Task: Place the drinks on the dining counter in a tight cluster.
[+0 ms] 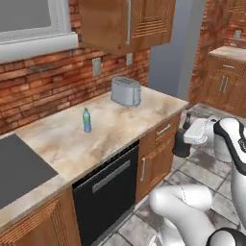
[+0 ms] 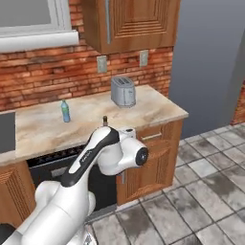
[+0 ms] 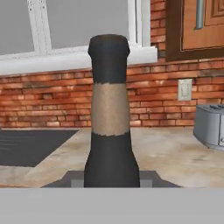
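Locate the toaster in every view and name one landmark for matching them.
Left base view: the toaster is upper middle, at the back of the counter, right of the blue bottle.
Right base view: the toaster is upper middle, against the brick wall.
Hand view: the toaster is cut by the right edge, mid-height.
Shared landmark: the white window sill, up and left of it.

Silver metal two-slot toaster [image 1: 126,91] on beige marble counter [image 1: 67,139], against red brick wall [image 1: 43,89]. Black cooktop [image 1: 19,170] at counter's left end; black dishwasher front [image 1: 108,192] below counter; brown wooden cabinet [image 1: 125,21] above toaster.
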